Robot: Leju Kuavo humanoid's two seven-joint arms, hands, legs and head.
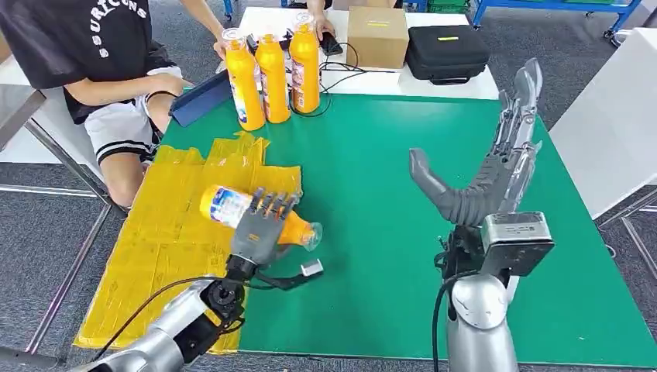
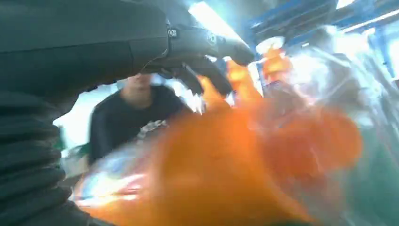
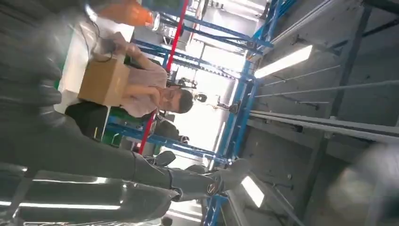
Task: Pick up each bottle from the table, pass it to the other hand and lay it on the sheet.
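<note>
While L hand [image 1: 259,225] grips bottle [image 1: 232,208] lying over sheet [image 1: 174,232], R hand [image 1: 484,174] upright, fingers spread.

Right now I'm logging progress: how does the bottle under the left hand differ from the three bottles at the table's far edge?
The held bottle lies on its side; the three bottles stand upright. It rests partly on the yellow sheet; they stand off it on the green table. The left hand grips it; no robot hand touches them. All are orange with similar labels.
</note>
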